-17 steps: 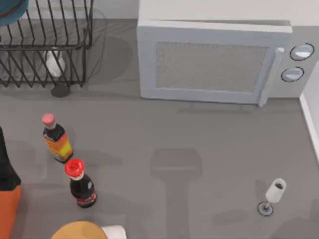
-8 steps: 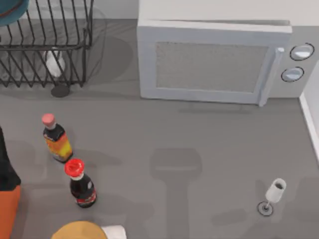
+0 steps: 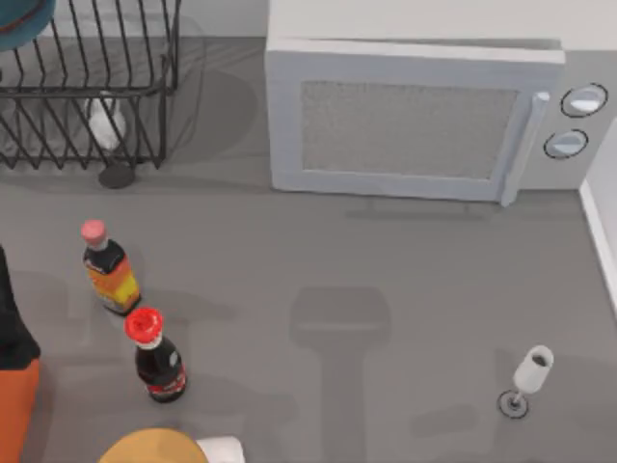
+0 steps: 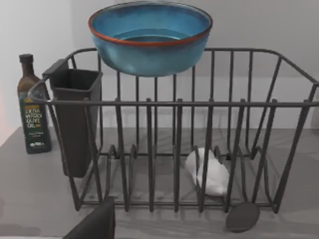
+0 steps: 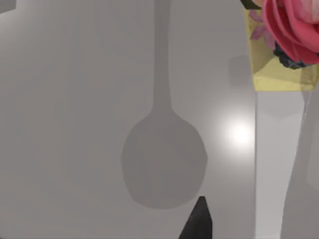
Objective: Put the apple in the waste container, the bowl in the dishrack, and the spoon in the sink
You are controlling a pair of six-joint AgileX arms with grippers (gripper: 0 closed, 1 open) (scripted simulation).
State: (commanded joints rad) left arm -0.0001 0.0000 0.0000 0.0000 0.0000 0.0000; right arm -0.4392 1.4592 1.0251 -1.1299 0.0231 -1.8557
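The bowl (image 4: 150, 37), teal-blue inside with a reddish-brown rim, sits upright at the top of the dishrack (image 4: 174, 149), over its far side. In the top view the bowl (image 3: 21, 19) is at the far left corner, over the black wire dishrack (image 3: 87, 92). A dark part of my left gripper (image 4: 97, 224) shows low in the left wrist view, in front of the rack and apart from it. A dark tip of my right gripper (image 5: 198, 221) hangs over a pale surface with a spoon-shaped shadow. The apple, spoon, sink and waste container are out of view.
A white microwave (image 3: 405, 121) fills the back middle. Two bottles (image 3: 108, 265) (image 3: 154, 355) stand front left, and a wine glass (image 3: 528, 374) front right. A white object (image 4: 209, 172) lies in the rack, which carries a black cutlery holder (image 4: 75, 119). An oil bottle (image 4: 34, 107) stands beside it.
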